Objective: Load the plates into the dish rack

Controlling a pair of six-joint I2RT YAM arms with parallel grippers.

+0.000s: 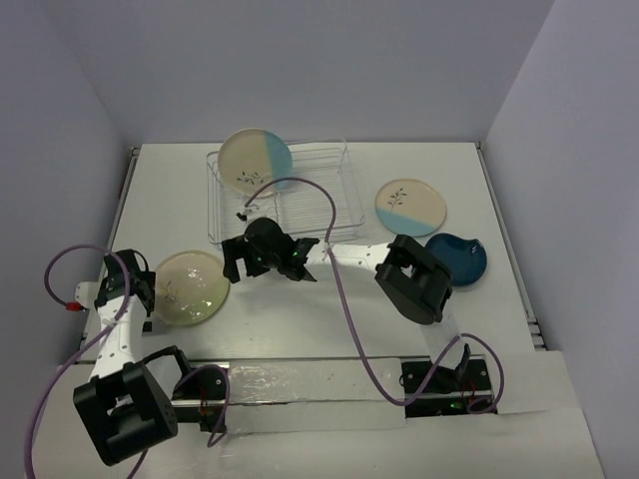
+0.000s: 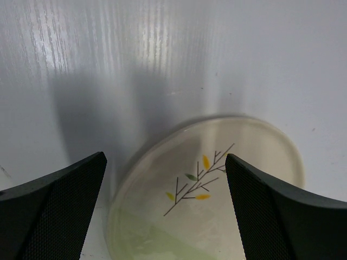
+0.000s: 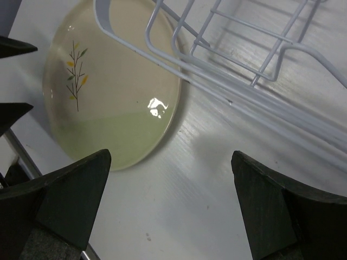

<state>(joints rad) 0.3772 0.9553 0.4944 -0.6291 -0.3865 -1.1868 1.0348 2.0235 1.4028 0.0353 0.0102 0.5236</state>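
A cream and pale green plate (image 1: 190, 287) lies flat on the table at the left. My left gripper (image 1: 148, 291) is open at its left rim; in the left wrist view the plate (image 2: 217, 200) lies between and beyond the spread fingers (image 2: 65, 200), untouched. My right gripper (image 1: 236, 267) is open and empty above bare table, between this plate (image 3: 108, 92) and the dish rack (image 3: 233, 65). The wire dish rack (image 1: 329, 205) holds one cream and light-blue plate (image 1: 255, 160) upright at its far left end. A second cream and light-blue plate (image 1: 409, 207) and a dark blue plate (image 1: 459, 257) lie flat at the right.
The white table (image 1: 300, 319) ends at grey walls behind and at both sides. Purple cables loop over the table near both arms. The right arm's elbow (image 1: 414, 279) stands beside the dark blue plate.
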